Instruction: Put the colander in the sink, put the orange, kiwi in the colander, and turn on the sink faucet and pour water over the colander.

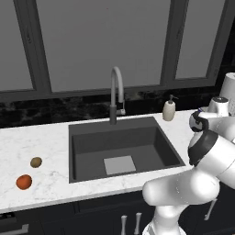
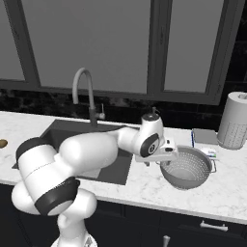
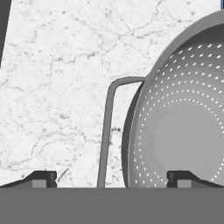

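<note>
The silver colander (image 2: 188, 168) stands upright on the marble counter to the right of the sink (image 1: 151, 147). My gripper (image 2: 165, 159) hovers at its left rim, open. In the hand view the colander (image 3: 183, 122) takes up the right side, and its wire handle (image 3: 108, 127) and near rim lie between my open gripper (image 3: 111, 181) tips, one tip over the bowl and one over bare counter. The orange (image 1: 24, 181) and the kiwi (image 1: 36, 162) lie on the counter left of the sink. The sink faucet (image 1: 116, 89) rises behind the basin, and no water is running.
A cream soap dispenser (image 1: 169, 110) stands behind the sink's right corner. A paper towel roll (image 2: 234, 120) and a flat grey-blue pad (image 2: 205, 136) sit behind the colander. My arm stretches across the sink's right part.
</note>
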Controlling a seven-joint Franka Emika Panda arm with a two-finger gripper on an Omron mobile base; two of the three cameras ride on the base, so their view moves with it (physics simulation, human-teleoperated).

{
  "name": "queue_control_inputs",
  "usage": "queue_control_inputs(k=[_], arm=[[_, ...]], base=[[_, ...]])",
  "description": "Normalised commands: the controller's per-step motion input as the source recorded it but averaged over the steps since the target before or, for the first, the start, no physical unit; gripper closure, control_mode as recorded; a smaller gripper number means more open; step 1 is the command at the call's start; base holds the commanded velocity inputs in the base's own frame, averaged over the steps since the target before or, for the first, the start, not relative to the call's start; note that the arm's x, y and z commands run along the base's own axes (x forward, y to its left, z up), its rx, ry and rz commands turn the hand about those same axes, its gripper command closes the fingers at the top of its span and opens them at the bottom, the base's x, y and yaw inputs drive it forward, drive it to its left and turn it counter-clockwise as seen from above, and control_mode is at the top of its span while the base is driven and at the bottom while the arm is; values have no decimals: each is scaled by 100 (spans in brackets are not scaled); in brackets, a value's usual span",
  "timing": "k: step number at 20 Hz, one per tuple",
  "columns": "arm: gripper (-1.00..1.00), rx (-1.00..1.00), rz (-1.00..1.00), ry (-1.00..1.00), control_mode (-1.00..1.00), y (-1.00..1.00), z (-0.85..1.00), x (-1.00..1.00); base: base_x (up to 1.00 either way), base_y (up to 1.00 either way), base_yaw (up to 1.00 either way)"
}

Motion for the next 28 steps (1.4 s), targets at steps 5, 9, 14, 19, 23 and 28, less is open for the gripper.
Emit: queue_control_inputs(k=[5,9,14,19,23,28], arm=[[-100,3,0,0,-100,-1,-11,0],[-100,0,0,0,-100,0,0,0],[-100,0,0,0,-100,0,0,0],[100,0,0,0,-100,0,0,0],[100,0,0,0,-100,0,0,0],[100,0,0,0,-100,0,0,0]], base=[[0,0,0],[0,0,0],[0,0,0],[0,0,0],[0,0,0],[0,0,0]])
